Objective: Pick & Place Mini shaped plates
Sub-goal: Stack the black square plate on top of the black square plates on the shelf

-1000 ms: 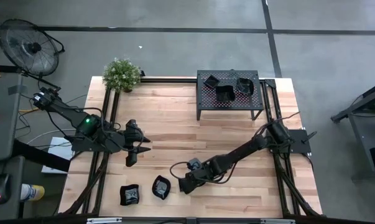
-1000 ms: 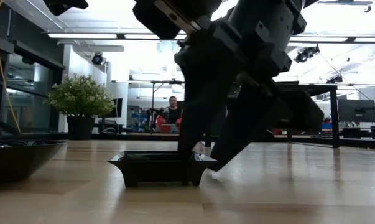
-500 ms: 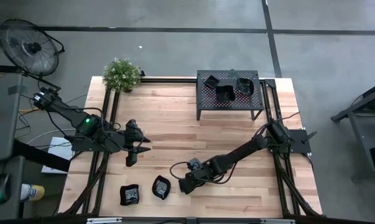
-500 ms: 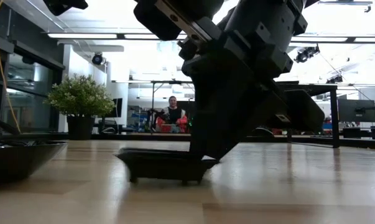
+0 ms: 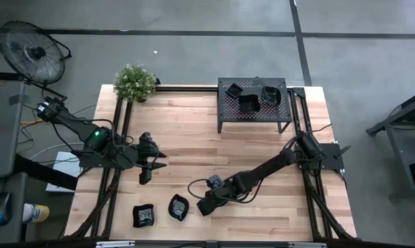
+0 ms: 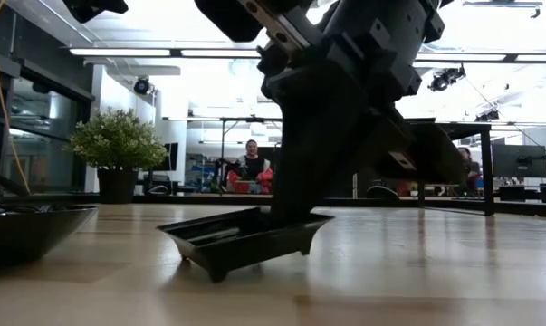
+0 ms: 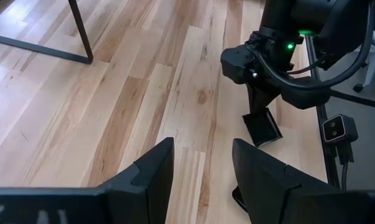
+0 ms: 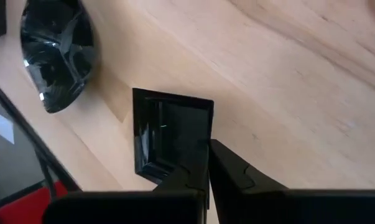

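**A:** Fingers [image 8: 199, 177] on the right gripper [image 5: 204, 204] have snapped together onto the near rim of a square plate [image 8: 171, 134]; a second ago they stood spread around it. Left gripper [image 5: 146, 169] is parked mid-left of the high view, jaws apart, nothing in them.

**B:** Where's the plate now?

**A:** Lower centre of the high view, on the table [image 5: 262, 158]. In the low view the square plate [image 6: 241, 240] is tipped, gripped edge up, far corner down on the wood. It sat flat before.

**B:** So lift has started?

**A:** Looks so. The pinch seems to be holding. Two more plates [image 5: 161, 212] sit just left of it, and three lie on the rack [image 5: 252, 110] at upper centre. My guess is that's the drop spot.

**B:** Risk?

**A:** Thin rim grip on a glossy dish. It could swivel or slip.
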